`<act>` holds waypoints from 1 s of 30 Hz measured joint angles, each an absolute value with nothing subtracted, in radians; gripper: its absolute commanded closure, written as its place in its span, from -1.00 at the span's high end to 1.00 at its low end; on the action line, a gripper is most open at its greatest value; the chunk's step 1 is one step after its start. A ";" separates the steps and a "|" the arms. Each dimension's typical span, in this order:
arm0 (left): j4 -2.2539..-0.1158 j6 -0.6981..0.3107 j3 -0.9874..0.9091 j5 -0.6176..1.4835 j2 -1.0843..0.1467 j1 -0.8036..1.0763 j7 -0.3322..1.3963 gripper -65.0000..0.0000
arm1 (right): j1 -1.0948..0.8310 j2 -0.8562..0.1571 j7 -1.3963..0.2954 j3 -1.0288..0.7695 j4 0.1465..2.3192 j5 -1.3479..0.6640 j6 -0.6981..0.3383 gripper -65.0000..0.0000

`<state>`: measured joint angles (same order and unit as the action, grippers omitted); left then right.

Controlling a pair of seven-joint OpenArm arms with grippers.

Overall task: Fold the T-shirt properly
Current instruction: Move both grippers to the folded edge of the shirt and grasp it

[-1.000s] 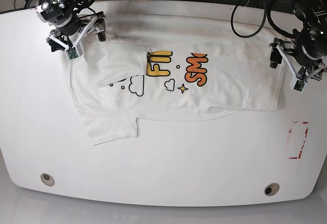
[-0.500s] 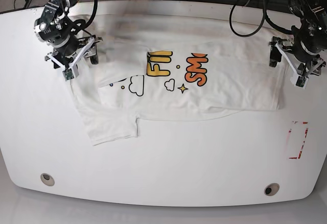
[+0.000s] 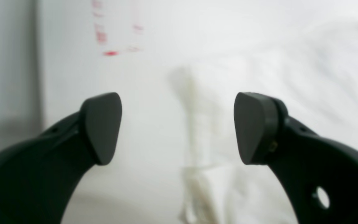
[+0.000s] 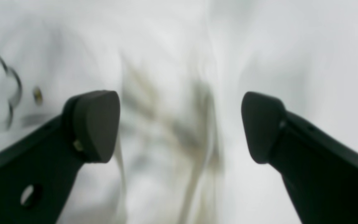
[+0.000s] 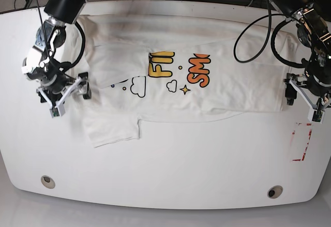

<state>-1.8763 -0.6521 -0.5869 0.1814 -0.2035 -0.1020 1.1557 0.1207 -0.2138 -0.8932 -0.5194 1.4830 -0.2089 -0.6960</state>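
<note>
With the shirt [image 5: 207,77] lying flat on the worktop [image 5: 170,160], partly folded and print up, both arms hang over its ends, so this looks like the set-up for the next fold. The right gripper [image 5: 66,94], spread wide and holding nothing, hovers at the sleeve end; its wrist view shows creased cloth under the gap and a cloud of the print off to the left. The left gripper [image 5: 302,99], also spread and empty, sits over the opposite edge, where its wrist view shows the folded edge [image 3: 197,130] between the pads [image 3: 101,127]. One sleeve flap [image 5: 114,129] juts toward the near side, unfolded. Next, I'd judge, each gripper must drop onto its edge, pinch every layer, and carry the cloth across evenly.
</note>
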 measured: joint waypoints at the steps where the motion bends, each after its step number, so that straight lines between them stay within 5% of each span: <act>1: -1.866 -0.653 -0.588 0.171 -0.203 -0.117 1.158 0.61 | 0.142 -0.216 -0.881 -0.516 1.451 -0.207 -0.695 0.81; 14: -1.854 -0.653 -0.588 0.168 -0.204 -0.164 1.158 0.61 | 0.308 -0.291 -0.636 -0.511 1.010 -0.202 -0.687 0.80; 25: -1.832 -0.656 -0.652 0.172 -0.207 -0.169 1.152 0.61 | 0.316 -0.245 -0.579 -0.461 0.975 -0.219 -0.688 0.79; 28: -1.777 -0.651 -0.662 0.154 -0.211 -0.187 1.142 0.61 | 0.321 -0.230 -0.575 -0.426 0.976 -0.229 -0.689 0.70; 30: -1.733 -0.652 -0.659 0.155 -0.219 -0.201 1.109 0.61 | 0.321 -0.221 -0.576 -0.414 0.976 -0.230 -0.690 0.43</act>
